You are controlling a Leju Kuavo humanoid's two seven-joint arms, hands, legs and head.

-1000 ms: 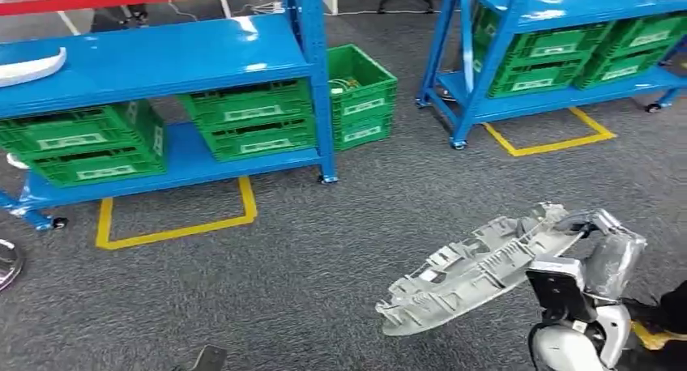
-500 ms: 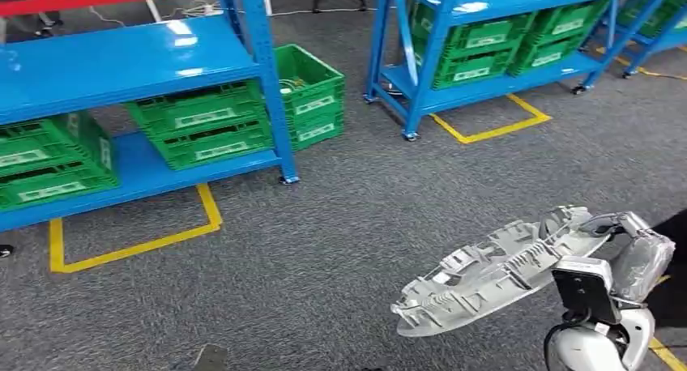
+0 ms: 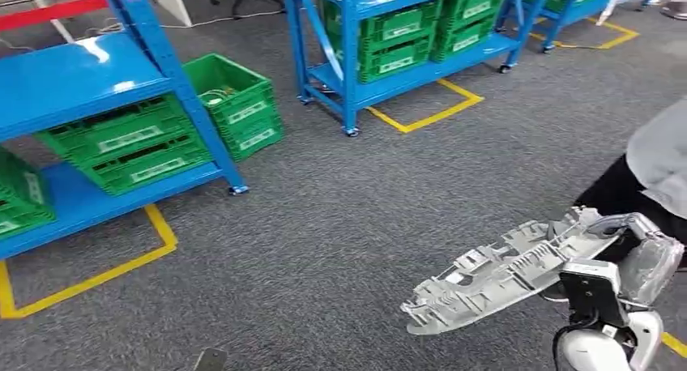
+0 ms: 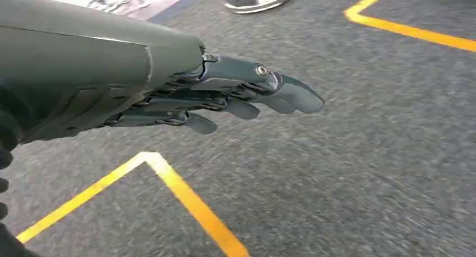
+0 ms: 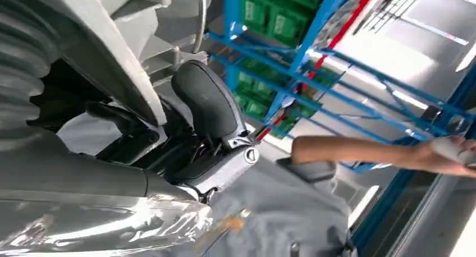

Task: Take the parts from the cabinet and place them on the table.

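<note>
A long pale grey ribbed plastic part (image 3: pixel 502 274) hangs over the grey carpet at the lower right of the head view. My right hand (image 3: pixel 636 245) grips it at its right end. In the right wrist view the same part (image 5: pixel 106 49) lies against the hand (image 5: pixel 207 111), whose thumb presses on its edge. My left hand (image 4: pixel 224 97) hangs above the carpet with its fingers loosely extended and nothing in them.
Blue shelving racks (image 3: pixel 154 55) with green crates (image 3: pixel 130 140) stand at the left and back (image 3: pixel 389 31). A loose green crate (image 3: pixel 235 104) sits on the floor between them. Yellow floor tape (image 3: pixel 429 116) marks the bays. A person in grey (image 3: pixel 660 156) stands at the right edge.
The camera has turned to the right, so the racks have slid left in the picture. A person has come into view at the right. My right hand still holds the part.
</note>
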